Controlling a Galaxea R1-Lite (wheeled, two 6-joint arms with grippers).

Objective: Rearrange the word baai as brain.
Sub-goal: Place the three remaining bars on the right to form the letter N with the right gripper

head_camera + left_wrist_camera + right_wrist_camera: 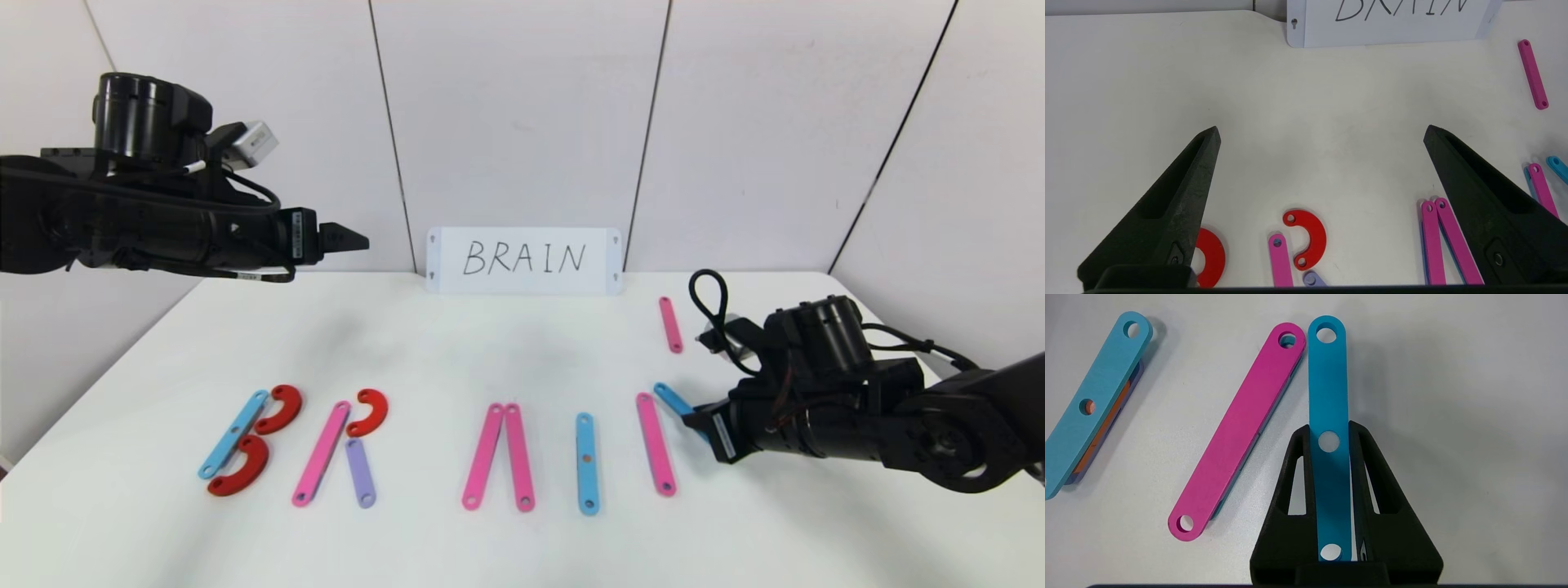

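Observation:
The word lies in a row along the table's front. It reads B from a blue strip (233,434) and two red half-rings (278,408), R around a pink strip (321,453), and A from two pink strips (498,457). Then come an upright blue strip (586,464) and a pink strip (655,443). My right gripper (1329,428) is low at the row's right end, shut on another blue strip (1328,384). That strip's far end points at the top of the pink strip (1237,433). My left gripper (1321,130) hangs open and empty, high above the table's left back.
A white card (523,260) handwritten BRAIN leans on the back wall. A spare pink strip (670,324) lies at the back right, behind my right arm. Bare table spreads between the card and the row.

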